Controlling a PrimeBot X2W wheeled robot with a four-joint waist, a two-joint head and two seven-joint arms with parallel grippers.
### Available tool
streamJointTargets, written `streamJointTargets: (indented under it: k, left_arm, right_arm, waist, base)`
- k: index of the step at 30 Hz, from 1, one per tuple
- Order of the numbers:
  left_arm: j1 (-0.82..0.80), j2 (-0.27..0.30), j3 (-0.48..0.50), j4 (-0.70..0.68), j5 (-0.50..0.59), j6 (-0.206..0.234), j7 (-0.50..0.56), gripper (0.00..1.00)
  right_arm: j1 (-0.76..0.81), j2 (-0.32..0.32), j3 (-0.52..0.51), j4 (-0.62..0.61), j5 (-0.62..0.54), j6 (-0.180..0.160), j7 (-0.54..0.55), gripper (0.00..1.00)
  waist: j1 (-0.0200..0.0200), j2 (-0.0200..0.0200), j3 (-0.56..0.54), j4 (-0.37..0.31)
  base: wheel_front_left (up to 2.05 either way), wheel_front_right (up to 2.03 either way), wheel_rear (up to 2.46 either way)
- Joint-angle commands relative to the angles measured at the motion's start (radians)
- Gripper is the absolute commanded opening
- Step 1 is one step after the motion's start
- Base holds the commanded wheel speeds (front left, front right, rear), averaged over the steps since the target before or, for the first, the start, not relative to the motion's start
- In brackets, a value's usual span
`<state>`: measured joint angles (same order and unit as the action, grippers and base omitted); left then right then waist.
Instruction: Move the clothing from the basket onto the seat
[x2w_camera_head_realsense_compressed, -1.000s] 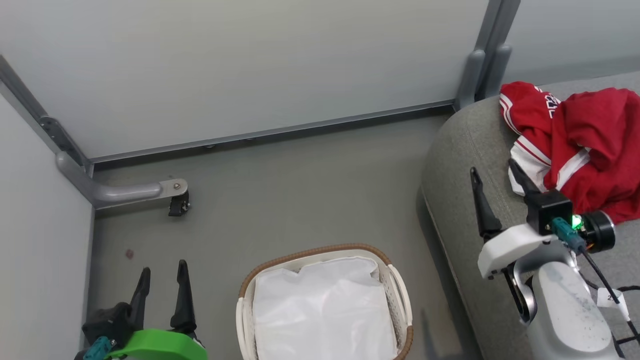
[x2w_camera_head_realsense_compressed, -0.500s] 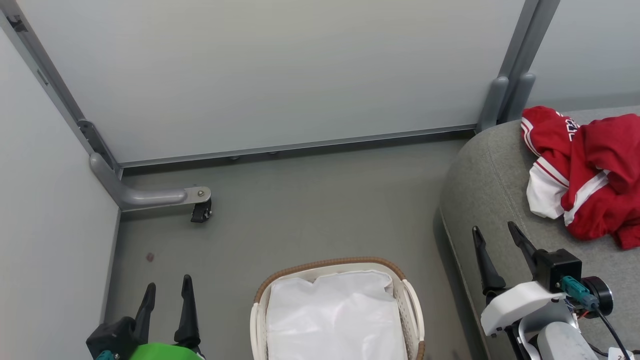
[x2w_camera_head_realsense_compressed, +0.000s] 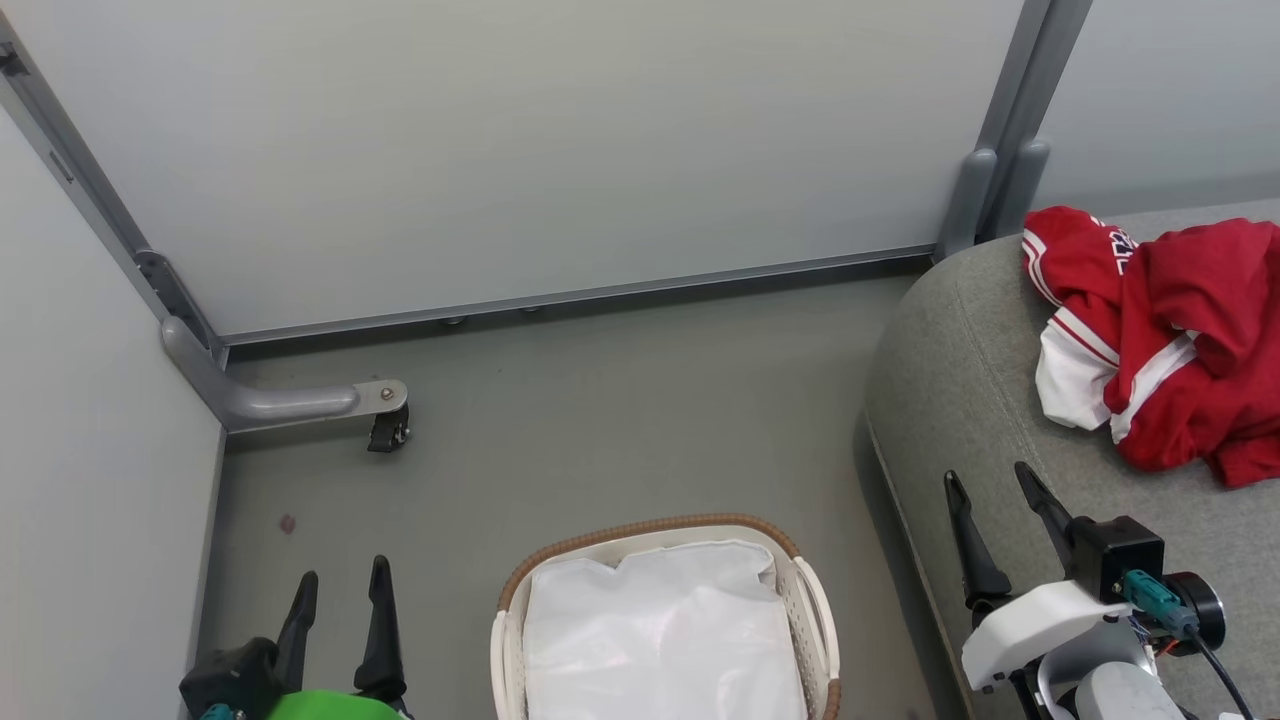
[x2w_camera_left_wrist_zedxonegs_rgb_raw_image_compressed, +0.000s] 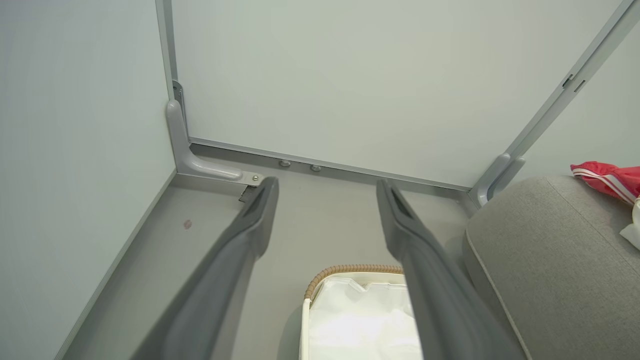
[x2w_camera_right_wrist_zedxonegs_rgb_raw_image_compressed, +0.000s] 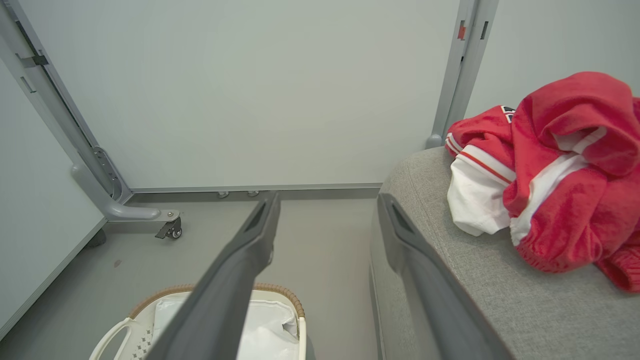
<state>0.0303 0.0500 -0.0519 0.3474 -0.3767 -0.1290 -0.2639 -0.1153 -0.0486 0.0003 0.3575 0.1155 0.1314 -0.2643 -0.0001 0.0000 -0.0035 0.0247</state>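
Note:
The red clothing (x2w_camera_head_realsense_compressed: 1165, 335) with white sleeves and trim lies bunched on the grey seat (x2w_camera_head_realsense_compressed: 960, 390) at the right; the pile (x2w_camera_right_wrist_zedxonegs_rgb_raw_image_compressed: 550, 175) also fills the right wrist view's right side, and a red edge (x2w_camera_left_wrist_zedxonegs_rgb_raw_image_compressed: 607, 181) shows on the seat (x2w_camera_left_wrist_zedxonegs_rgb_raw_image_compressed: 545, 250). The white basket (x2w_camera_head_realsense_compressed: 660, 528) with a brown rim stands on the floor at bottom centre, holding a white liner sheet (x2w_camera_head_realsense_compressed: 660, 640). My right gripper (x2w_camera_head_realsense_compressed: 988, 477) is open and empty over the seat's front edge, short of the clothing. My left gripper (x2w_camera_head_realsense_compressed: 340, 580) is open and empty, left of the basket (x2w_camera_left_wrist_zedxonegs_rgb_raw_image_compressed: 352, 270).
Pale partition walls close the back and left. A grey bracket leg with a small castor (x2w_camera_head_realsense_compressed: 385, 430) juts onto the floor at left. A grey post (x2w_camera_head_realsense_compressed: 975, 200) stands by the seat's back corner. Bare floor lies between basket and wall.
My right gripper has drawn back from the clothing toward the seat's front edge. The head camera has shifted, so the whole scene sits differently. The clothing stays put on the seat.

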Motion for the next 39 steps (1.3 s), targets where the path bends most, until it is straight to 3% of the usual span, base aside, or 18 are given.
streamJointTargets:
  k: [1, 9, 10, 14, 39]
  left_arm:
    - [0.003, 0.001, 0.0, 0.001, -0.005, 0.001, -0.001, 1.0]
    - [-0.001, 0.001, -0.002, 0.004, -0.01, 0.002, -0.001, 1.0]
    - [0.0, 0.0, -0.003, 0.007, -0.003, 0.0, 0.0, 0.0]
    - [0.0, -0.004, -0.006, 0.034, -0.014, 0.0, 0.004, 0.0]
    - [-0.047, -0.002, 0.049, -0.01, -0.396, 0.0, 0.121, 0.0]
  right_arm:
    - [0.012, -0.004, -0.001, 0.0, 0.007, -0.001, 0.0, 1.0]
    - [0.012, -0.004, 0.006, 0.004, 0.011, -0.001, 0.0, 1.0]
    - [0.003, 0.001, 0.006, 0.006, 0.008, 0.0, 0.0, 0.0]
    - [0.012, 0.007, 0.003, 0.036, 0.02, 0.0, 0.006, 0.0]
    - [0.01, 0.004, -0.033, -0.015, 0.483, 0.0, 0.122, 0.0]
  waist:
    - [0.0001, 0.0, 0.0, 0.0]
    - [0.0001, 0.0, -0.001, 0.001]
    - [0.0001, 0.0, -0.001, 0.001]
    - [0.0001, 0.0, -0.001, 0.001]
    - [0.0001, 0.0, 0.0, -0.004]
  base:
    - [0.0, 0.0, 0.0]
    - [0.0, 0.0, 0.0]
    - [0.0, 0.0, 0.0]
    - [0.0, 0.0, 0.0]
    - [0.0, 0.0, 0.0]
